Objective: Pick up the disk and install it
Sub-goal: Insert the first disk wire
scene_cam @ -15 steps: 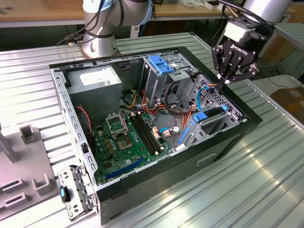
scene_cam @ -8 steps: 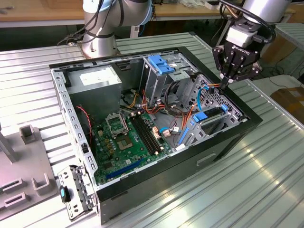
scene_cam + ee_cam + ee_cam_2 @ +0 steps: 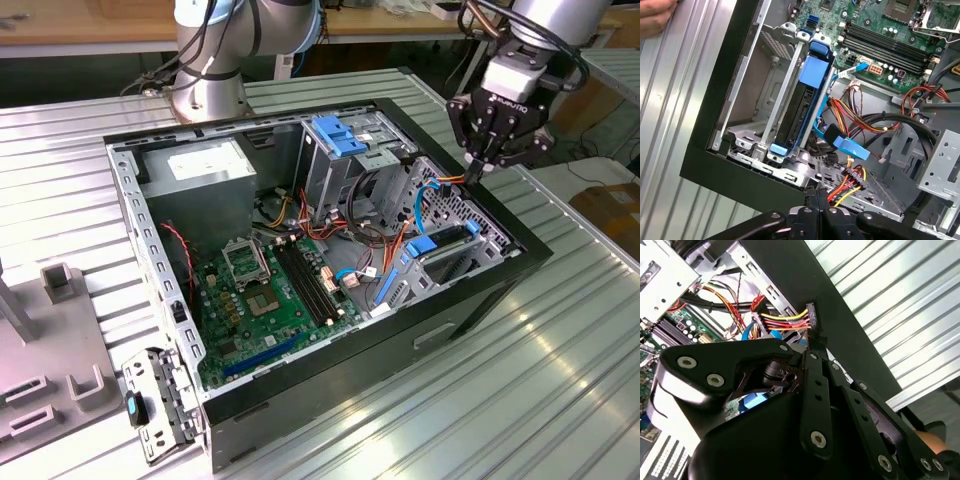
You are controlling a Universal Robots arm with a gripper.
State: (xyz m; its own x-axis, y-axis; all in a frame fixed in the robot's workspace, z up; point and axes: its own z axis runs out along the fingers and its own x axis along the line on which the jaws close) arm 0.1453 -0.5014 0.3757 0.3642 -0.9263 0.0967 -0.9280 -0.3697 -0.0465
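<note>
The disk (image 3: 796, 107) sits on edge in a slot of the metal drive cage (image 3: 747, 75) at the case's front, with its blue carrier rails (image 3: 815, 67) showing along the edge. In the exterior view the disk (image 3: 445, 240) lies low in that cage on the exterior view's right. My gripper (image 3: 473, 170) hangs at the case's black rim, beside the cage. Its fingers are shut on a black power plug (image 3: 810, 315) with yellow, red and orange wires. In the first wrist view the gripper (image 3: 812, 196) holds this plug (image 3: 852, 177) close beside the disk's end, apart from it.
The open computer case (image 3: 300, 370) lies on a ribbed metal table (image 3: 540, 380). A grey power-supply box (image 3: 205, 170) and a blue bracket (image 3: 335, 135) on a second cage are at the back. A blue data cable (image 3: 847, 145) crosses near the disk. A hand (image 3: 655, 15) rests on the table beside the case.
</note>
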